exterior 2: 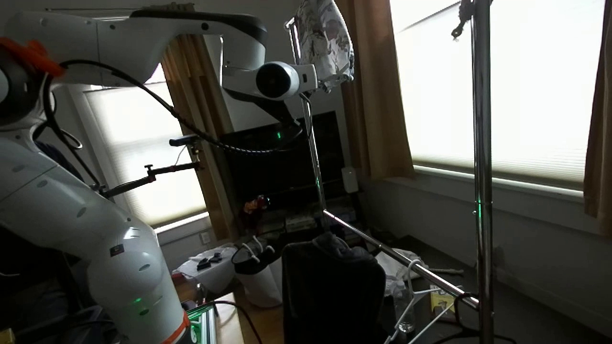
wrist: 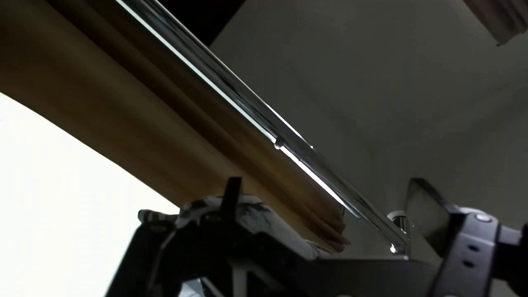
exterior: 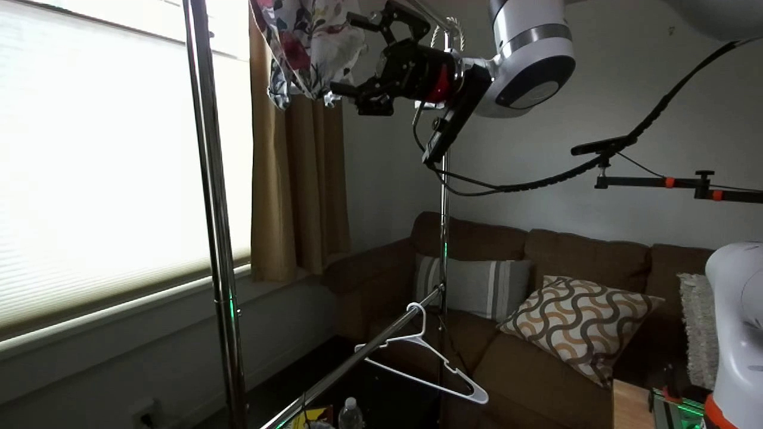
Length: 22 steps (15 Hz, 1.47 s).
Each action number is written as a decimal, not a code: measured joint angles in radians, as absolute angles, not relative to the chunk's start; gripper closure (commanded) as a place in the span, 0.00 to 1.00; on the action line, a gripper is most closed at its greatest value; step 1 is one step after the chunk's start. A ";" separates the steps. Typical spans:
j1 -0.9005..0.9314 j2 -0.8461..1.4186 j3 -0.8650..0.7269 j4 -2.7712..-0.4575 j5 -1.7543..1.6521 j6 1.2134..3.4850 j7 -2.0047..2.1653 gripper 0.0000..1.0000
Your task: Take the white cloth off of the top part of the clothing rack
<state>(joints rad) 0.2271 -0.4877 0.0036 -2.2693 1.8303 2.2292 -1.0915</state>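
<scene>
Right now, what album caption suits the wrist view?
Two-fingered black claw, open, with patterned white cloth low in frame and a silvery metal bar slanting past a brown fabric curtain.

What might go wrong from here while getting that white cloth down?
The open fingers may miss the cloth, which shows beside only one of them in the wrist view. They might bump the bar crossing that view. The cable, seen across the pole in an exterior view, could snag.
</scene>
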 measured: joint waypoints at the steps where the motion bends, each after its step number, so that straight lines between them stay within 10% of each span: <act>1: 0.200 -0.488 0.029 -2.270 1.830 2.231 -1.091 0.00; 20: 0.053 -0.506 0.234 -2.247 2.087 2.479 -1.390 0.00; 22: 0.049 -0.505 0.239 -2.245 2.113 2.479 -1.415 0.27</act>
<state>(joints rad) 0.0486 -0.5051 0.2389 -2.2454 2.1131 2.4792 -1.4147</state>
